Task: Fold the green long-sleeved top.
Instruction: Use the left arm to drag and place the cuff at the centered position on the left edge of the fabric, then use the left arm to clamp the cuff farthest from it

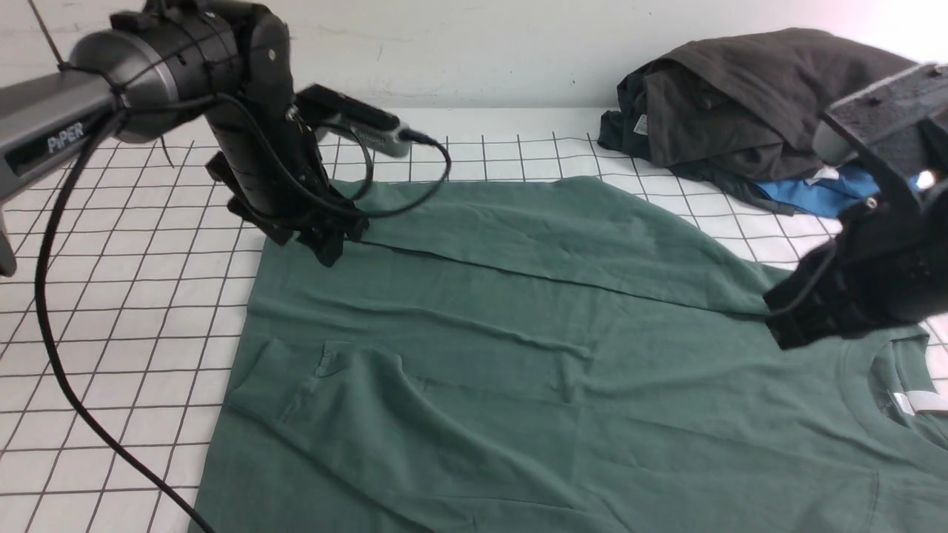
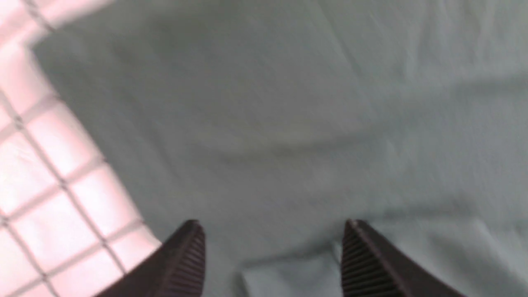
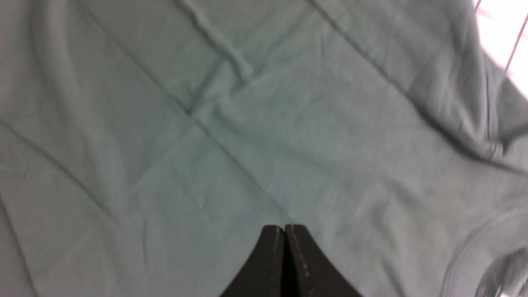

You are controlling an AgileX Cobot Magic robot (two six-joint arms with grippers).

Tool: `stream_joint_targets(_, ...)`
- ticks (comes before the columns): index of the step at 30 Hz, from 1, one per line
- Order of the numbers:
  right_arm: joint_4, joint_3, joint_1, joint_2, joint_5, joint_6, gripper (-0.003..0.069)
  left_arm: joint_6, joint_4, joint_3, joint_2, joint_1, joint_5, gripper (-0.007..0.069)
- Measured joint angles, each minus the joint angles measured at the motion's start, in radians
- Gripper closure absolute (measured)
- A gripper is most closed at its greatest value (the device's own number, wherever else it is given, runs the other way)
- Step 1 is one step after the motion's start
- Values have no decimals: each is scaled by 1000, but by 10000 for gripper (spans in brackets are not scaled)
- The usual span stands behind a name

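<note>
The green long-sleeved top (image 1: 518, 355) lies spread on the gridded table, its far edge folded over toward me along a long crease. Its ribbed neck (image 1: 863, 370) and white label (image 1: 915, 402) are at the right; the chest logo is hidden. My left gripper (image 1: 329, 240) is open just above the far left corner of the top; in the left wrist view (image 2: 272, 225) green cloth (image 2: 288, 103) lies below its spread fingers. My right gripper (image 1: 789, 326) hovers beside the neck, shut and empty, over flat cloth (image 3: 206, 123) in the right wrist view (image 3: 284, 227).
A pile of dark grey garments (image 1: 755, 96) with a bright blue garment (image 1: 807, 194) under it sits at the back right. White gridded table (image 1: 111, 296) shows at the left. The left arm's black cable (image 1: 44, 326) hangs over the table's left side.
</note>
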Motion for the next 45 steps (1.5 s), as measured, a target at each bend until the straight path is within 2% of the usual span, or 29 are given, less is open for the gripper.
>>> stream_joint_targets(4, -1, -63, 0, 83, -1, 0, 674, -26, -58, -69, 54, 72, -82, 148)
stream_joint_targets(6, -1, -73, 0, 120, -1, 0, 674, -75, -79, -93, 111, 105, -166, 146)
stream_joint_targets(10, -1, -74, 0, 149, 1, 1, 674, -157, -82, -118, 196, 132, -291, 146)
stream_joint_targets(14, -1, -74, 0, 155, 3, 1, 674, -181, -86, -148, 267, 137, -378, 146)
stream_joint_targets(25, -2, -74, 0, 155, 4, 2, 674, -218, -93, -321, 431, 137, -436, 151)
stream_joint_targets(30, -2, -74, 0, 155, 4, 2, 674, -213, -102, -336, 438, 137, -428, 256)
stream_joint_targets(32, -2, -74, 0, 155, 4, 2, 674, -207, -110, -336, 432, 137, -406, 370)
stream_joint_targets(33, -2, -74, 0, 155, 4, 2, 674, -201, -111, -336, 431, 137, -404, 380)
stream_joint_targets(36, -2, -74, 0, 155, 4, 2, 674, -162, -117, -336, 407, 137, -363, 547)
stream_joint_targets(37, -2, -74, 0, 155, 4, 2, 674, -148, -119, -336, 397, 137, -354, 580)
stream_joint_targets(39, -2, -74, 0, 155, 4, 2, 674, -130, -120, -336, 379, 137, -344, 601)
stream_joint_targets(45, -6, -74, 0, 155, 4, 2, 674, -78, -148, -336, 300, 137, -261, 601)
